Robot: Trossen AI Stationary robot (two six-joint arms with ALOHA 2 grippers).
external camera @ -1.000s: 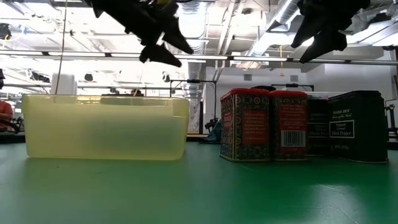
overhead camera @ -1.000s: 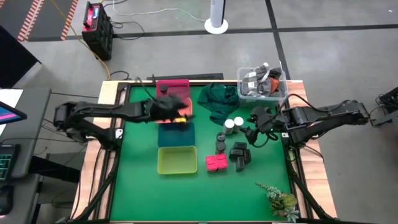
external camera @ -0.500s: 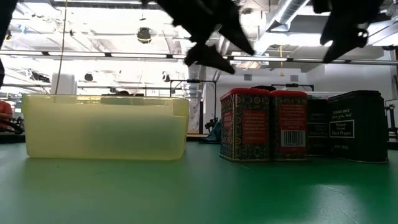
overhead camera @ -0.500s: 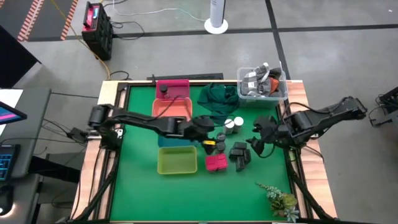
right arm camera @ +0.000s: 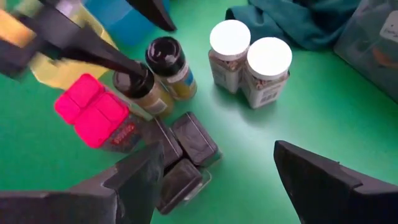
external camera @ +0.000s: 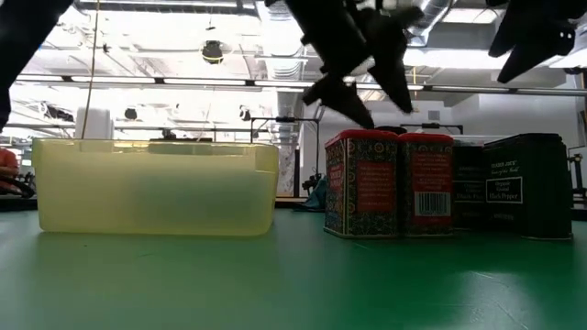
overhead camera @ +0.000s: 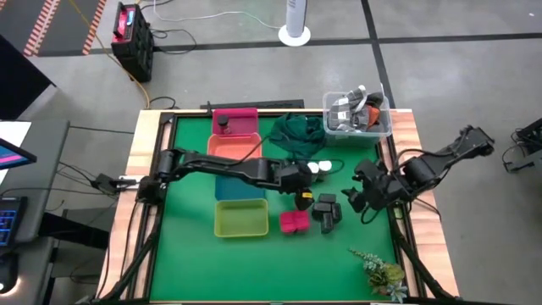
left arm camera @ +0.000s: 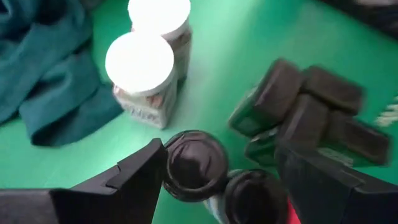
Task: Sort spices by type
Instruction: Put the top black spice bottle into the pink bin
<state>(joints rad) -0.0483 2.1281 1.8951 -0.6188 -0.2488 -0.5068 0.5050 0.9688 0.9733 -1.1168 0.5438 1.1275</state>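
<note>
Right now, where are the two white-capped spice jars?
In the high view the white-capped jars stand side by side right of table centre, just below the dark green cloth, with the dark-capped jars nearer the front.

Item count, as visible:

- White-capped jars (right arm camera: 249, 62): two, side by side.
- Dark-capped jars (right arm camera: 155, 78): two, adjacent.
- Pink-red packets (right arm camera: 99, 112): two, set together.
- Dark boxes (right arm camera: 183, 152): count cannot be fixed; at least three in the cluster.
- Trays (overhead camera: 240, 219): four: pink, orange, blue, yellow.
- Cloth (overhead camera: 296, 135): one.
- Clear bin (overhead camera: 357, 114): one.
</note>
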